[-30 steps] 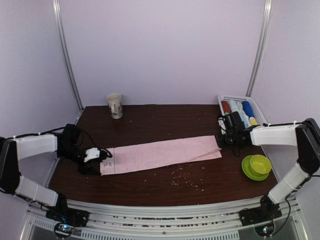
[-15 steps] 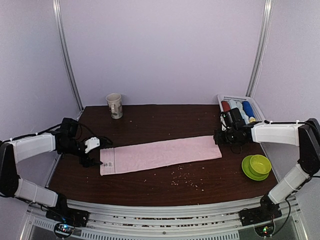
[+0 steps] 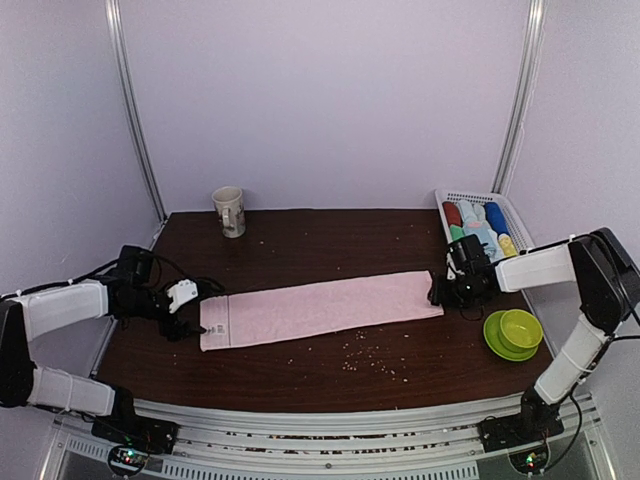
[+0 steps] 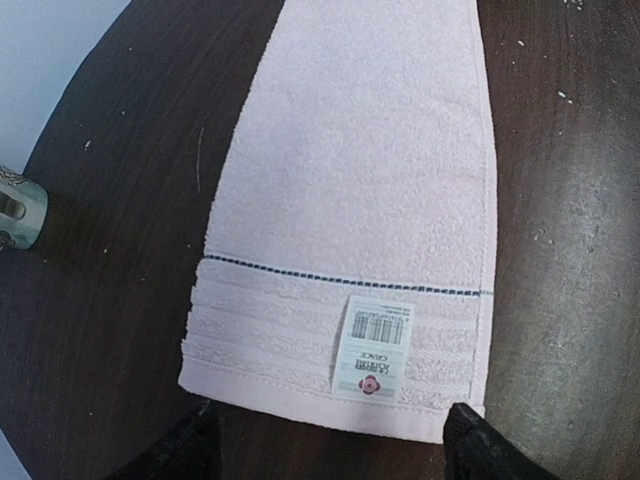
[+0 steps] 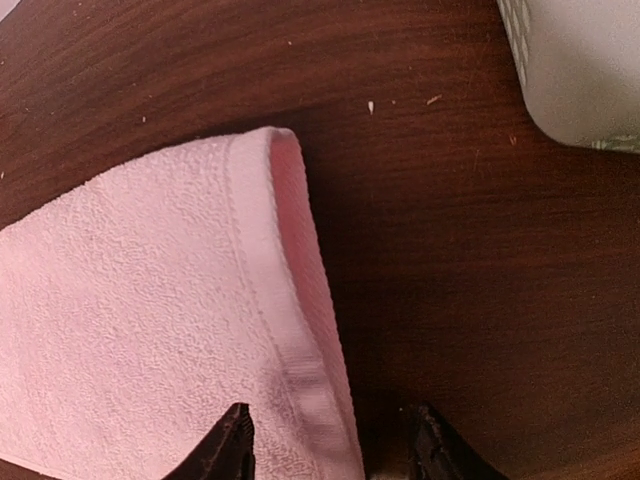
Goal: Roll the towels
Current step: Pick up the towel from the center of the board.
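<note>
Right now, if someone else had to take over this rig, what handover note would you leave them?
Left gripper: open, at the labelled end of the pink towel, holding nothing.
Right gripper: open over the towel's other end, with the hem between its fingers, not clamped.
The towel lies flat as a long strip across the table. Rolled towels sit in the basket.
Done: strip laid out.
Left: roll it; no roll started.

Pale lilac walls (image 3: 320, 100), two metal corner posts (image 3: 135, 110), dark wooden table (image 3: 320, 240).
</note>
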Motion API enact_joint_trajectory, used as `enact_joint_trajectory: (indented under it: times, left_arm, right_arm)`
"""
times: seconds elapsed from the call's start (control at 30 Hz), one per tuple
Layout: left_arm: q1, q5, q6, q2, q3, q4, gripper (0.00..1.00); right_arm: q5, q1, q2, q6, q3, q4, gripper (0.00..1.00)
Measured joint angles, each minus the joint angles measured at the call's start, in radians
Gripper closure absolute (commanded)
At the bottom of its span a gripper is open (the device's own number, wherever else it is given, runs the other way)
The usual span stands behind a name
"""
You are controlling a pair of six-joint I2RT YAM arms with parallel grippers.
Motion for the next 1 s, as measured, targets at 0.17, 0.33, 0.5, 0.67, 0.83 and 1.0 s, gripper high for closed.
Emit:
enact_joint_trajectory:
  times: [0.17, 0.33, 0.5, 0.67, 0.83, 1.0]
  left_arm:
    - [0.0, 0.002, -0.009, -0.045, -0.022, 0.014, 0.22]
    - [0.0, 0.002, -0.012, -0.072, -0.037, 0.016, 0.22]
    - [0.0, 0.005, -0.016, -0.101, -0.048, 0.017, 0.22]
    - [0.0, 0.01, -0.019, -0.129, -0.059, 0.017, 0.22]
    - [0.0, 0.013, -0.029, -0.142, -0.063, 0.018, 0.22]
    - [0.0, -0.014, -0.071, -0.142, -0.063, 0.024, 0.22]
  right_arm:
    - [-0.055, -0.018, 0.04, 0.019, -0.012, 0.068, 0.52]
    - [-0.087, -0.02, 0.1, 0.033, 0.023, 0.139, 0.66]
    - [-0.102, -0.021, 0.137, 0.046, 0.041, 0.186, 0.83]
    - [-0.105, -0.023, 0.149, 0.069, 0.041, 0.199, 1.0]
    - [-0.098, -0.022, 0.14, 0.09, 0.04, 0.189, 1.0]
    - [-0.059, -0.019, 0.047, 0.093, 0.039, 0.075, 1.0]
